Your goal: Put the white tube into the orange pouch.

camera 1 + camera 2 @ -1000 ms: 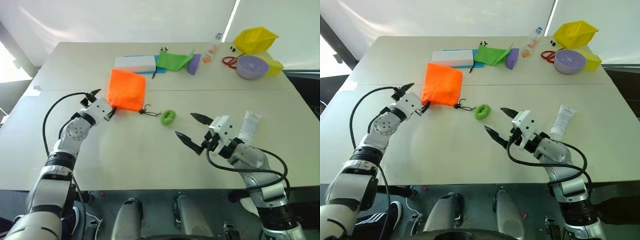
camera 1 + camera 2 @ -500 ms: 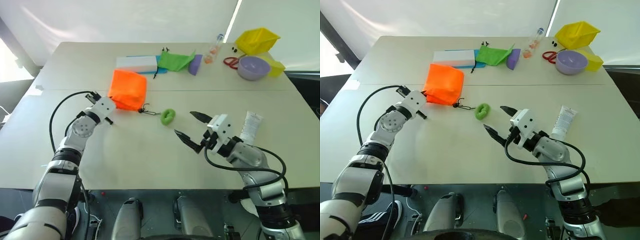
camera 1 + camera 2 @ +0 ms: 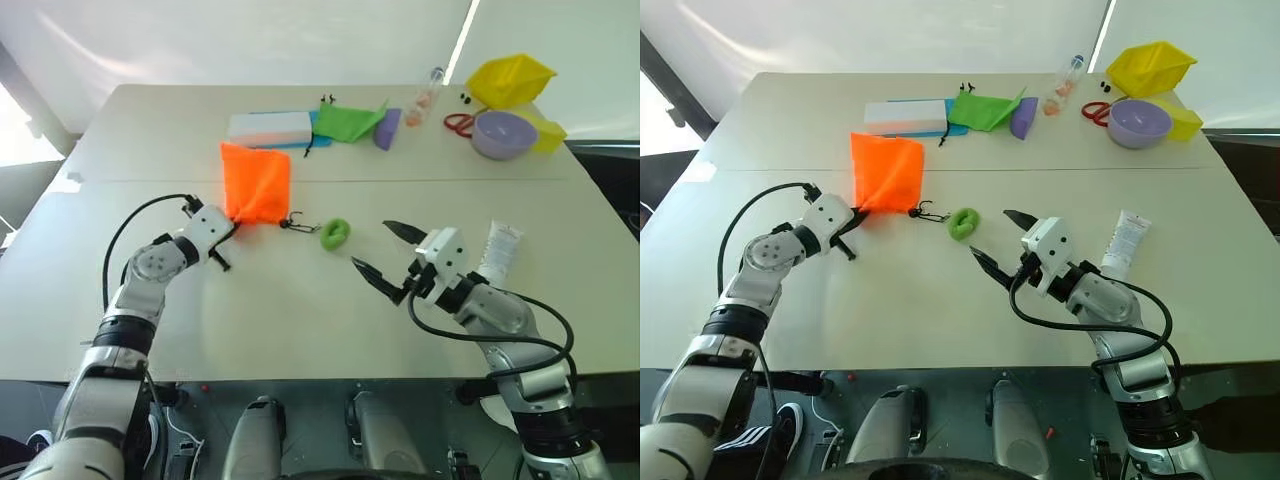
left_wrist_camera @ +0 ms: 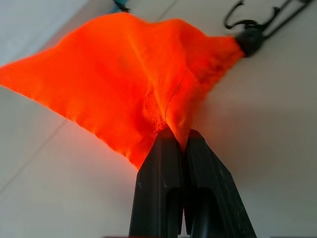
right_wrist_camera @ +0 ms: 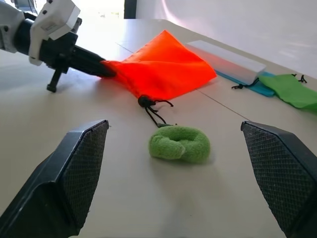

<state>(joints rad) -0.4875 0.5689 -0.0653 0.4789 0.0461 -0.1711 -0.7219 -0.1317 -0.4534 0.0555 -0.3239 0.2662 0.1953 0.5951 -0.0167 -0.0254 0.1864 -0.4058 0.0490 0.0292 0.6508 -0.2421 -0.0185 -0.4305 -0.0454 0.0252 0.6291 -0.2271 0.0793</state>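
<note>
On the table (image 3: 300,300): one orange pouch (image 3: 256,182) pinched by left pincer (image 3: 229,215), one white tube (image 3: 499,252), right pincer (image 3: 385,252) wide.

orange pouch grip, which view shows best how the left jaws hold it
The left wrist view: the left gripper is shut on a pinched corner of the orange pouch. The head views show it from afar; the right wrist view shows it side-on.

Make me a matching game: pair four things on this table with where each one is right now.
Things:
1. orange pouch
2. white tube
3. green ring
4. purple bowl

Places:
A. far right, beside the yellow tray
B. pinched at a corner by the left gripper
C. flat beside the right arm
D. mid-table, just past the end of the pouch's cord

Pairs: 1-B, 2-C, 3-D, 4-A
</note>
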